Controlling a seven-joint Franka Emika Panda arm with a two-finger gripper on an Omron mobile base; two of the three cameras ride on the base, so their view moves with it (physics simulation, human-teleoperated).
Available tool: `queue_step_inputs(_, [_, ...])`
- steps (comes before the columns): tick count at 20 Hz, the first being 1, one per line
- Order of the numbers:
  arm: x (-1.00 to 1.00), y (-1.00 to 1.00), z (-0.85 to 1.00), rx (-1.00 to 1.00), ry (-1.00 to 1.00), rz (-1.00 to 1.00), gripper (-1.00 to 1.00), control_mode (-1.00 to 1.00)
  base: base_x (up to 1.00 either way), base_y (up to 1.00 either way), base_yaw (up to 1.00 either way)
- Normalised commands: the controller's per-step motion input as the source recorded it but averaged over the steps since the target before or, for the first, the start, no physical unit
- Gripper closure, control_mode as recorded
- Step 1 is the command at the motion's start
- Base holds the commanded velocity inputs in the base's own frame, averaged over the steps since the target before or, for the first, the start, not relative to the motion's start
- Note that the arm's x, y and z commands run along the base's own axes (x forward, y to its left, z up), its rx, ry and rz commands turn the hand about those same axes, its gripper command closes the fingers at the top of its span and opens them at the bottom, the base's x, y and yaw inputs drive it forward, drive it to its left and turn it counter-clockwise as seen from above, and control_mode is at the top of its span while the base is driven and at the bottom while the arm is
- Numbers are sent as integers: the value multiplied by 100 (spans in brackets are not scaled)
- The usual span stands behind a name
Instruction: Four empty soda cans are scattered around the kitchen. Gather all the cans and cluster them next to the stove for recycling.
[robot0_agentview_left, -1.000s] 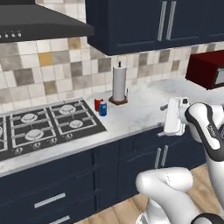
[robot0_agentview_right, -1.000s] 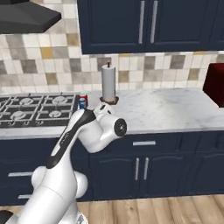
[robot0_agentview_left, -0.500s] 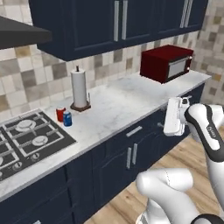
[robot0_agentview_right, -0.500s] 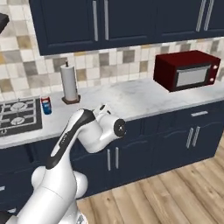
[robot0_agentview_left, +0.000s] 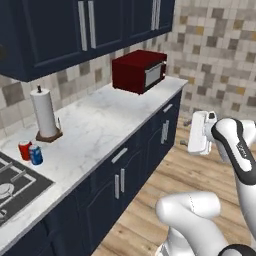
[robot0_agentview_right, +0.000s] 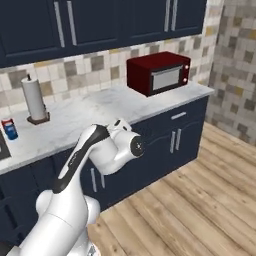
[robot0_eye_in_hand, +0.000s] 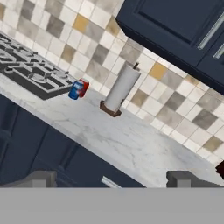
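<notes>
Base swung right, microwave (robot0_agentview_left: 138, 70) now central, red can (robot0_agentview_left: 24, 149) and blue can (robot0_agentview_left: 35, 154) touching near stove (robot0_agentview_left: 15, 186), jaws apart, empty.

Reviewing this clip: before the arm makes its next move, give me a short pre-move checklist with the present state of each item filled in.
1. Pincer open and holding nothing: ok.
2. Red can and blue can upright on the counter, beside the stove: ok.
3. All four cans gathered: not ok, two seen.
4. Where the other cans are: cannot tell.
5. Paper towel roll upright, apart from the cans: ok.
6. Pincer within reach of any can: not ok, it hangs out over the floor.
</notes>
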Motion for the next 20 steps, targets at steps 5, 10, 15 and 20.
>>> queue_step_inputs(5, [0, 0, 0, 0, 0, 0, -100, 100, 7, -15, -46])
queue_step_inputs(10, [0, 0, 0, 0, 0, 0, -100, 100, 2, -27, -41])
queue_step_inputs(15, [0, 0, 0, 0, 0, 0, -100, 100, 1, -33, -39])
queue_step_inputs(20, [0, 0, 0, 0, 0, 0, -100, 100, 0, -38, -37])
